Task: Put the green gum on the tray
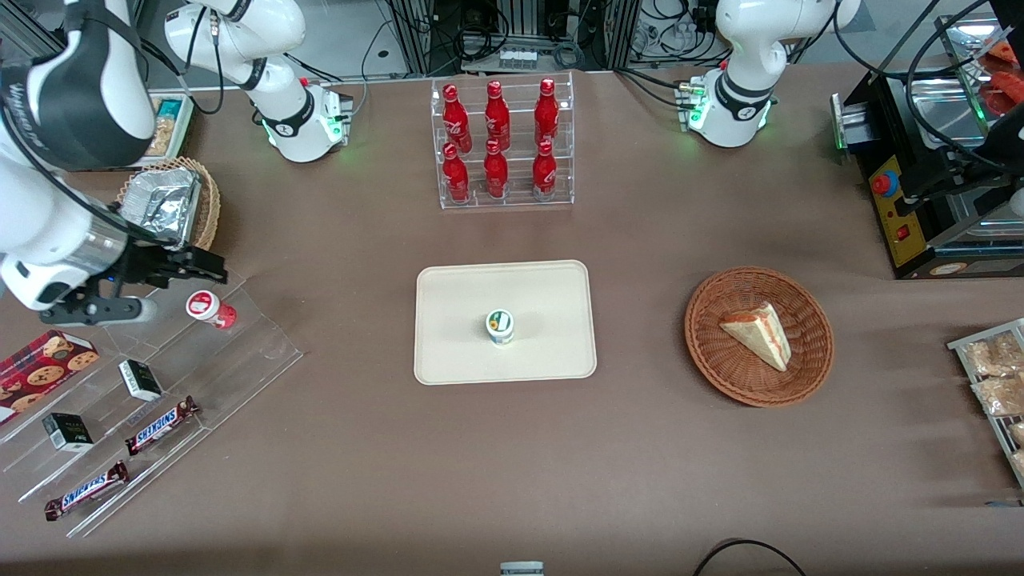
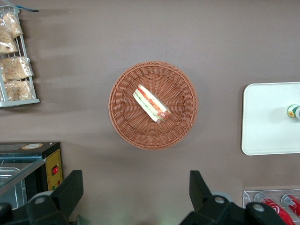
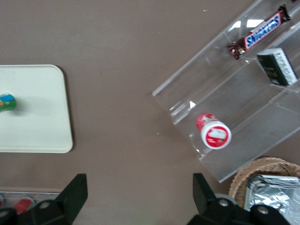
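The green gum [image 1: 500, 327] stands upright on the cream tray [image 1: 544, 352], near its middle. It also shows in the right wrist view [image 3: 5, 103] on the tray [image 3: 37, 131], and in the left wrist view [image 2: 294, 111] on the tray [image 2: 265, 133]. My right gripper [image 1: 210, 269] is open and empty. It hovers over the clear acrylic stand's top end, toward the working arm's end of the table, well apart from the tray. In the right wrist view the gripper [image 3: 139, 183] shows with bare table between its fingers.
A red-lidded gum bottle [image 1: 210, 309] lies on the acrylic stepped stand [image 1: 264, 352] just below my gripper, with Snickers bars [image 1: 160, 424] and small boxes. A foil-filled basket [image 1: 172, 204], a cola bottle rack [image 1: 504, 144] and a sandwich basket [image 1: 758, 336] are around.
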